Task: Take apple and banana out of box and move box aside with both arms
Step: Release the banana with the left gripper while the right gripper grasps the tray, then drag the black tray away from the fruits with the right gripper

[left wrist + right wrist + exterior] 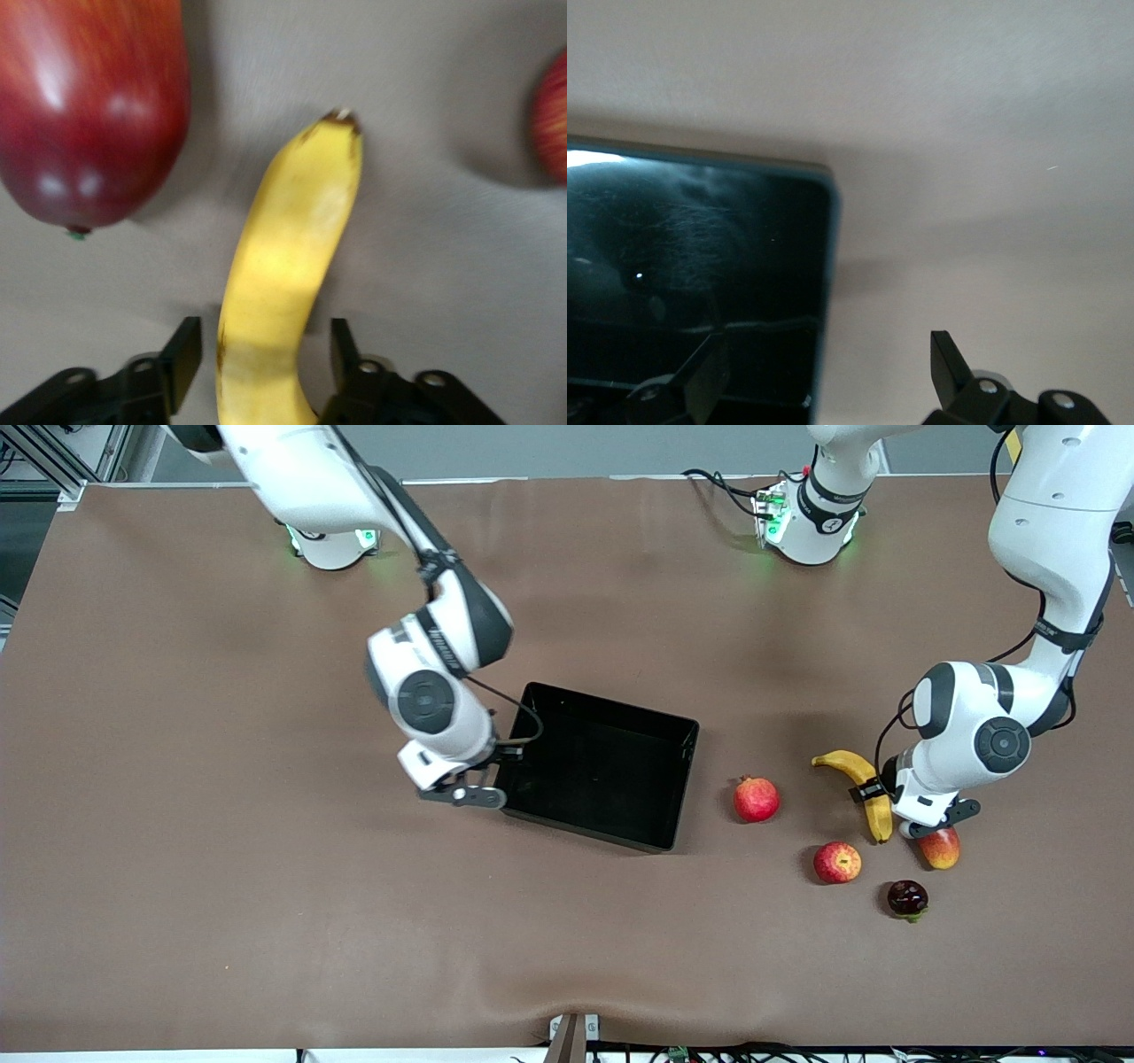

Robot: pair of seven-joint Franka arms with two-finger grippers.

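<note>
Left claw [257, 359]: parted astride long curved yellow banana [288, 266], apparently released | right claw [824, 372]: open astride glossy black rectangular plastic box [602, 766] wall.

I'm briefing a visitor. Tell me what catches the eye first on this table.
The black box sits empty mid-table, the right gripper open astride its wall at the right arm's end. Toward the left arm's end lies a cluster of fruit. There the left gripper stands open around the banana, which lies on the table, with the apple nearer the front camera.
</note>
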